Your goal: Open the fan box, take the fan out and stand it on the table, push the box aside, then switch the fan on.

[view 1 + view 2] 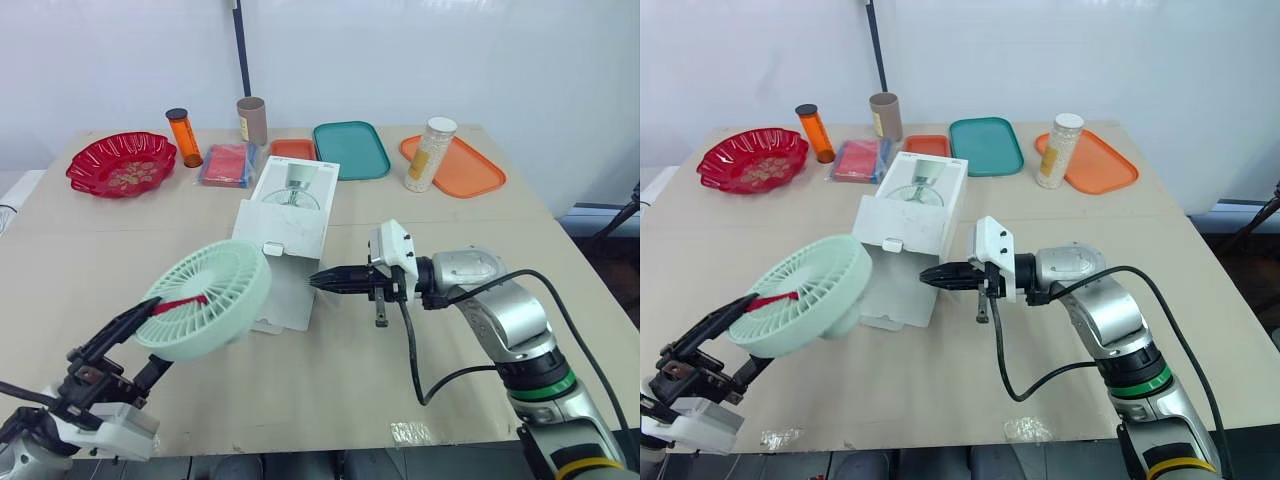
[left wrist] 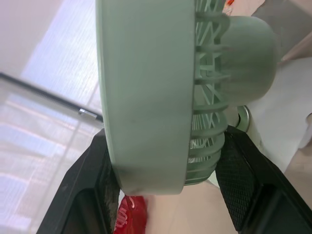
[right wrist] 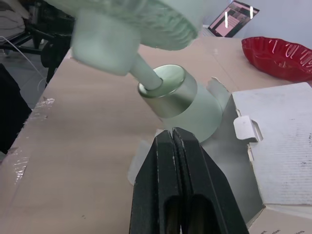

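Tabletop (image 1: 330, 390) lies bare nearer you than the box (image 1: 290, 215); beside it your left gripper (image 2: 170, 187) clamps the fan (image 1: 205, 300) by its rim, and your right gripper (image 1: 322, 279) points at its open end, pinched together and empty.

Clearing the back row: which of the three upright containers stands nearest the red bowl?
The orange bottle with the dark cap, just beside the red bowl; the brown tube and the pale bottle stand farther to the robot's right.

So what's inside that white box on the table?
The fan, held by the left gripper, is out; its round base lies at the open flap of the box. The box's interior is covered by its own top and the fan.
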